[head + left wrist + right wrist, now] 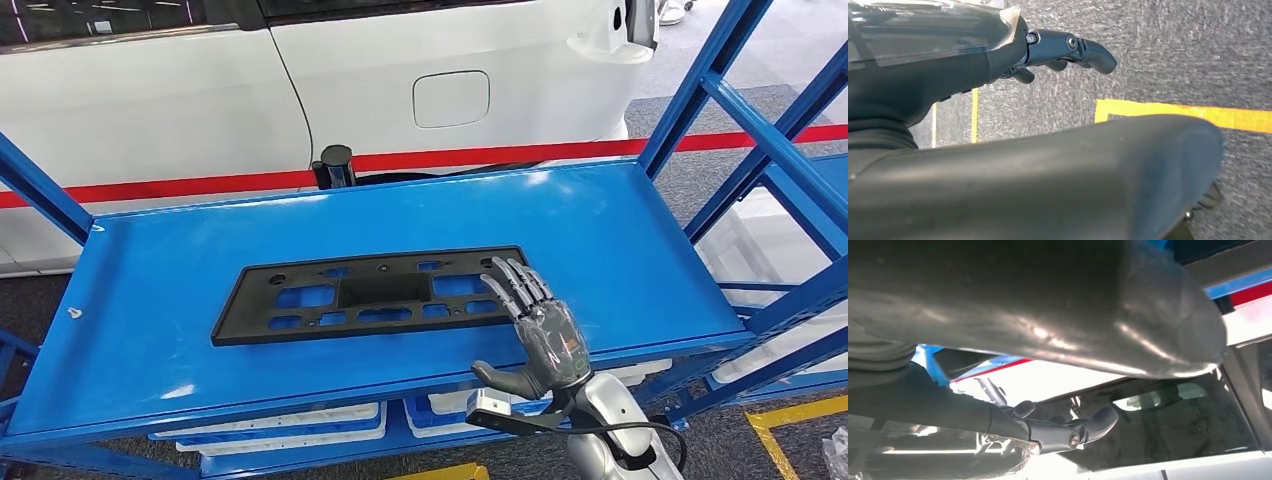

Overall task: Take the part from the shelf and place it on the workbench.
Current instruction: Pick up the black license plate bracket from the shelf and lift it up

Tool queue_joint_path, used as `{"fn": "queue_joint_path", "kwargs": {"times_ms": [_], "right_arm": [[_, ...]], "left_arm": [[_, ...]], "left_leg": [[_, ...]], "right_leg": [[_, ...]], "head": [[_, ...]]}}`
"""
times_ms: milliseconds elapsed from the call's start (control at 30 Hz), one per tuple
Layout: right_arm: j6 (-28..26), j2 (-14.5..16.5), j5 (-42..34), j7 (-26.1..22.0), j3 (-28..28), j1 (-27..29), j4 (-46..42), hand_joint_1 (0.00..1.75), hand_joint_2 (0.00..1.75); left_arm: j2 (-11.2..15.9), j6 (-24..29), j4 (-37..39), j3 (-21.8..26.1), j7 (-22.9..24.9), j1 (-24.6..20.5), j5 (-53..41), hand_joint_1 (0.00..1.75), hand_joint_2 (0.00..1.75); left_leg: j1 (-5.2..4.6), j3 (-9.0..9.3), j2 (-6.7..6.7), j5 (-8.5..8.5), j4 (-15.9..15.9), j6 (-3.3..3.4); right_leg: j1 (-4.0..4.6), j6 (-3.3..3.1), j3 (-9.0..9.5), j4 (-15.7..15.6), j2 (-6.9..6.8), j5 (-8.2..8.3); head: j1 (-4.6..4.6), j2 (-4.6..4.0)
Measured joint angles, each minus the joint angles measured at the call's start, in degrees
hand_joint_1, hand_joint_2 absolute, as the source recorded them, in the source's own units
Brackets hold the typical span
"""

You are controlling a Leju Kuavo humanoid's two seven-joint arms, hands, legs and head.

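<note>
A black plastic mounting plate [372,294], pierced with cut-outs and looking like a licence plate bracket, lies flat on the top deck of the blue shelf [620,240], its long axis running left to right, slightly angled. It looks light, thin and fairly stiff, though it may flex if lifted by one end. The right hand [540,325] reaches over the near edge, fingers [512,280] apart and extended over the plate's right end, holding nothing. That right short edge seems the handiest grip. The left hand [1058,52] hangs over grey floor, fingers extended, empty.
</note>
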Motion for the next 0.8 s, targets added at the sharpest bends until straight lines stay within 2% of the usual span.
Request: {"fn": "queue_joint_path", "kwargs": {"times_ms": [600, 800], "right_arm": [[0.07, 0.31, -1.72, -0.45, 1.76, -2.54, 4.12, 0.00, 0.00], [-0.26, 0.26, -2.41, -0.88, 2.64, -5.16, 7.36, 0.00, 0.00]], "left_arm": [[0.53, 0.93, 0.13, 0.00, 0.66, -0.02, -0.05, 0.00, 0.00], [0.43, 0.28, 0.33, 0.00, -1.22, -0.02, -0.05, 0.00, 0.00]], "left_leg": [[-0.01, 0.00, 0.01, 0.00, 0.00, 0.00], [-0.01, 0.03, 0.01, 0.00, 0.00, 0.00]], "right_leg": [[-0.01, 0.00, 0.00, 0.00, 0.00, 0.00], [0.00, 0.00, 0.03, 0.00, 0.00, 0.00]], "head": [[0.00, 0.00], [0.00, 0.00]]}}
